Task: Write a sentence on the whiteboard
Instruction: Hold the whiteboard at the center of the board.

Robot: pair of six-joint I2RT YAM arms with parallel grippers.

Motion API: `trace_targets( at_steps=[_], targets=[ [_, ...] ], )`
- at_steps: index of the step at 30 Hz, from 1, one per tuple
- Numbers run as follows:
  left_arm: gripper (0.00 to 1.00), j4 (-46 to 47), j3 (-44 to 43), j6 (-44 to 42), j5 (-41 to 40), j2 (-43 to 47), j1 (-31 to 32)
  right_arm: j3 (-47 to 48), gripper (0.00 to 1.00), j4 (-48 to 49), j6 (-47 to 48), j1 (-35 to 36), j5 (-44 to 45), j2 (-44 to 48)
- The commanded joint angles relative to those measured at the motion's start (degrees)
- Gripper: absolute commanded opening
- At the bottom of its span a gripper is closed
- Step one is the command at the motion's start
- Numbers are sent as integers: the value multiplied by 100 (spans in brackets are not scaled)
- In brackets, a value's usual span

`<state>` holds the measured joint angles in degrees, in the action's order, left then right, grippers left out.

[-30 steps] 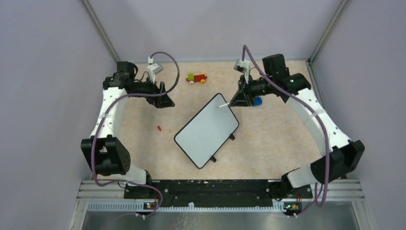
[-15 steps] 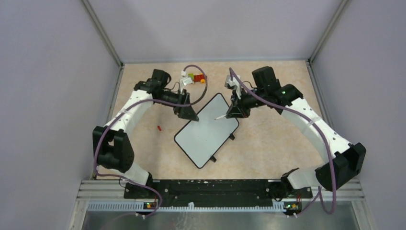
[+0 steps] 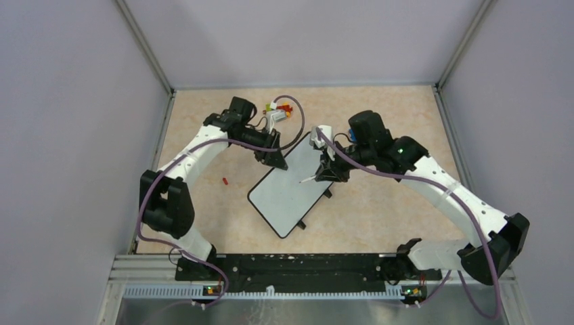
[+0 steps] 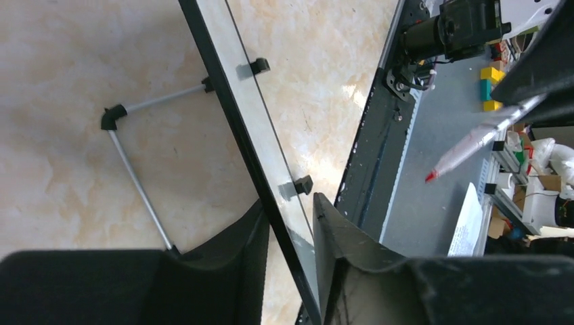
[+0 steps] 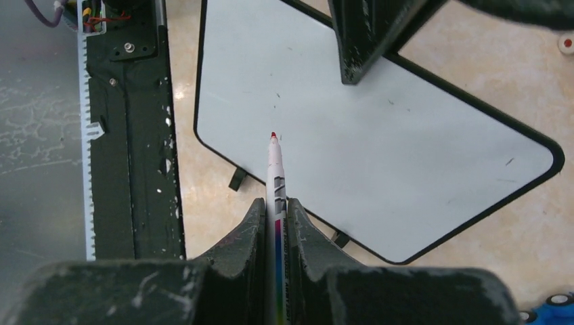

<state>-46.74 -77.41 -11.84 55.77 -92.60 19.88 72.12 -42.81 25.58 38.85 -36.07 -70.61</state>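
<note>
The whiteboard (image 3: 288,196) lies face up on the bench (image 3: 386,203), set on the slant. Its far left long edge is under the left hand (image 3: 276,160) and its middle is just below and ahead of the right hand (image 3: 322,176). Its face is blank apart from a few faint specks, so the sentence is not yet begun.

The left hand has its two fingers (image 4: 244,244) on either side of the board's thin dark edge, standing narrow. The wrist view does not show whether they press on it or only bracket it, so I cannot tell.

The right hand is pinched tight on a slim white marker (image 5: 276,177). It juts forward from between the fingers with its red tip bare, pointing across the board toward its left corner. The tip looks to hang above the surface and not on it.

A small red cap (image 3: 225,181) lies on the bench well out to the left hand's side.

I judge the step in hand to be steadying the board before the first stroke. The next move calls for a firm hold at that edge. Then the right hand must lower the tip until it just meets the board, starting far enough toward one end to leave room for the words
</note>
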Motion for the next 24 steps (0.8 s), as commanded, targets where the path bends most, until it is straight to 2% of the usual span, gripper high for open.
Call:
trace_targets(
  at_steps=[1,7,13,16,21,24],
  targets=[
    [30,-394,-683,-462,28,-384,89,473,0,250,158,460,415,-250],
    [13,-620,-923,-871,340,-671,125,479,0,731,-48,926,893,-487],
    [5,-681,-1131,-738,294,-1054,181,305,0,981,-99,1212,904,-573],
    [10,-532,-1146,-568,227,-1113,235,213,0,1138,-164,1319,1108,-552],
    [36,-686,-1346,-436,8,-1025,179,17,0,1447,-422,1369,1261,-471],
    [45,-529,-1083,-373,-96,-654,53,-149,0,1667,-557,1417,1267,-430]
  ],
)
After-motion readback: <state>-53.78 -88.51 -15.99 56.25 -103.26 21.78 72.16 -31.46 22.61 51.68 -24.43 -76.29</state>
